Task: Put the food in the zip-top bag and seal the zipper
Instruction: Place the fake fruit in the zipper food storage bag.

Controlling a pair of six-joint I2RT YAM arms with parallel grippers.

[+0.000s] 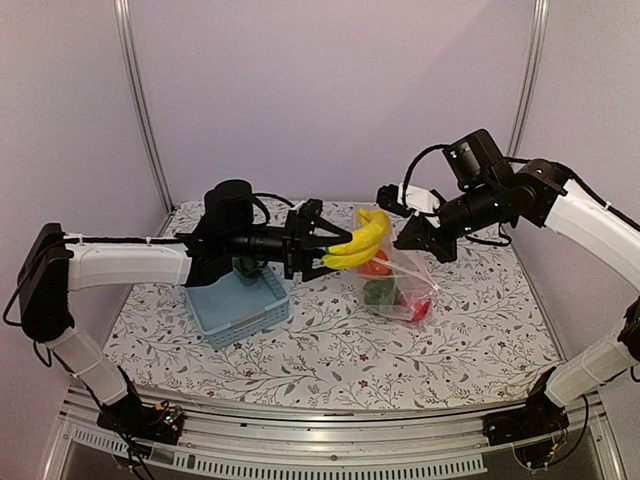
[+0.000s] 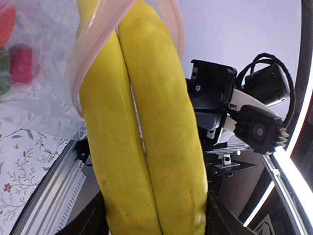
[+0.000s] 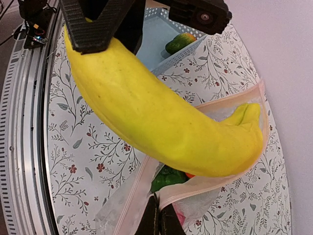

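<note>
My left gripper (image 1: pixel 318 246) is shut on the yellow banana (image 1: pixel 362 240) and holds it level, its tip pushed into the open mouth of the clear zip-top bag (image 1: pixel 402 288). In the left wrist view the banana (image 2: pixel 142 137) fills the frame and the pinkish zipper (image 2: pixel 93 54) loops over it. My right gripper (image 1: pixel 420 240) is shut on the bag's mouth edge and holds it up; in the right wrist view it (image 3: pixel 159 218) pinches the zipper strip (image 3: pixel 230 178). A dark green piece (image 3: pixel 168 176), an orange (image 1: pixel 376 266) and a pinkish-red ball (image 2: pixel 22 63) lie inside the bag.
The light blue basket (image 1: pixel 238 305) stands left of the bag, under my left arm, with an orange-green mango (image 3: pixel 180 42) in it. The table has a floral cloth (image 1: pixel 320 350). Purple walls close the back and sides.
</note>
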